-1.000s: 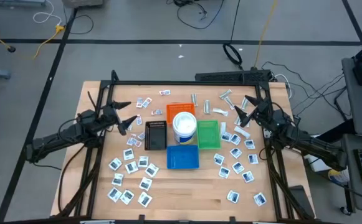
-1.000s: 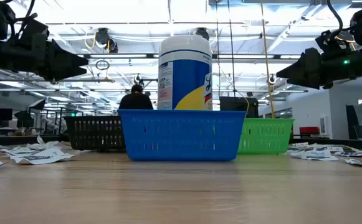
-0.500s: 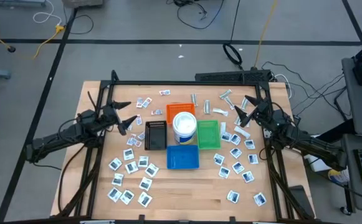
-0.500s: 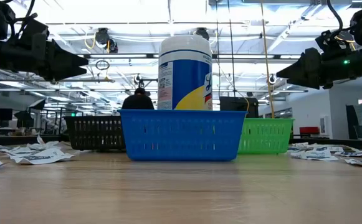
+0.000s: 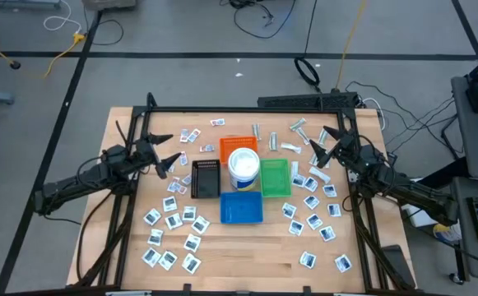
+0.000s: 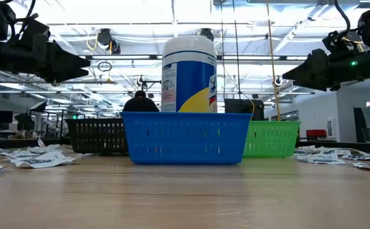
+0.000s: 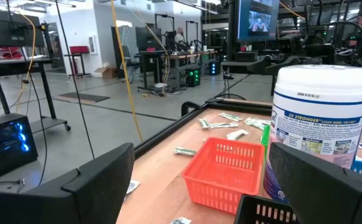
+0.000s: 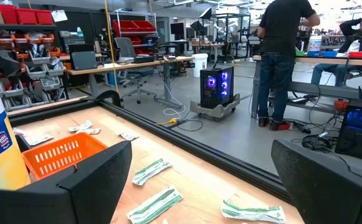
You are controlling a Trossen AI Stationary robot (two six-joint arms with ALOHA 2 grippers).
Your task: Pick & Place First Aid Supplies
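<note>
Small white square packets with dark print lie flat on the table in two groups, one near the left (image 5: 177, 220) and one on the right (image 5: 313, 205). Narrow pale wrapped strips (image 5: 298, 127) lie toward the far edge and also show in the right wrist view (image 8: 156, 204). My left gripper (image 5: 168, 150) hovers open above the table, left of the black tray (image 5: 206, 178). My right gripper (image 5: 321, 145) hovers open, right of the green tray (image 5: 275, 177). In the wrist views both the left gripper (image 7: 202, 155) and the right gripper (image 8: 202, 149) are empty.
The orange tray (image 5: 237, 145), black tray, green tray and blue tray (image 5: 241, 207) ring a white tub with a blue band (image 5: 243, 164) at the table's middle. A black frame rail (image 5: 247, 108) runs along the far edge. Bare wood (image 5: 247, 255) lies near the front. People stand in the room beyond.
</note>
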